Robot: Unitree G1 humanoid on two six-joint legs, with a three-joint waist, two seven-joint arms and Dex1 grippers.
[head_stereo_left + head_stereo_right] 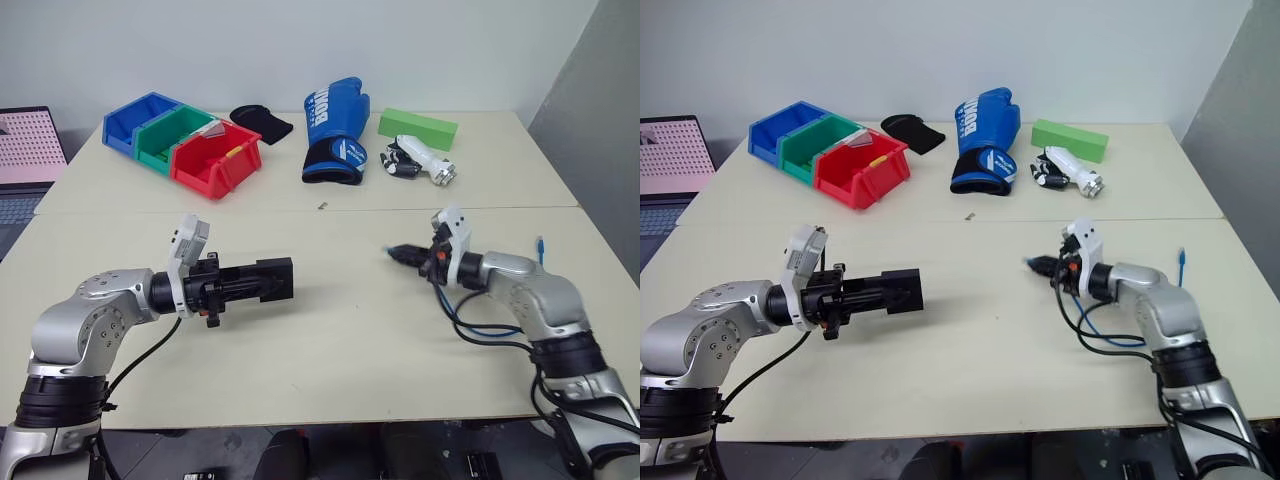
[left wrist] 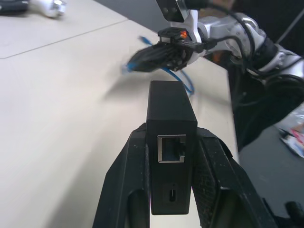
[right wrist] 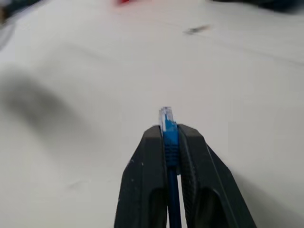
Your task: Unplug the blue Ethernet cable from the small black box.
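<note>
Left wrist view: the small black box (image 2: 171,142) is seen clamped edgewise between the two black fingers (image 2: 124,190) of the left gripper (image 1: 262,281), its empty port facing back toward the camera and its far end projecting past the fingertips. From the head views, the box is held above the table (image 1: 330,350), well apart from the right gripper (image 1: 405,254). In the right wrist view, the blue Ethernet cable (image 3: 169,137) is pinched between the right fingers (image 3: 145,175), which are closed on it just behind the plug; the clear plug tip sticks out beyond the fingertips, free of the box. The rest of the cable is seen trailing back under the right arm in a loop on the table, its other end lying near the table's right edge. Farther back, a red bin (image 1: 214,158), a green bin (image 1: 170,135) and a blue bin (image 1: 135,121) are set side by side, with a black fabric item (image 1: 262,123), a blue boxing glove (image 1: 334,135), a green block (image 1: 417,127) and a white and black tool (image 1: 420,162) ranged along the far side.
</note>
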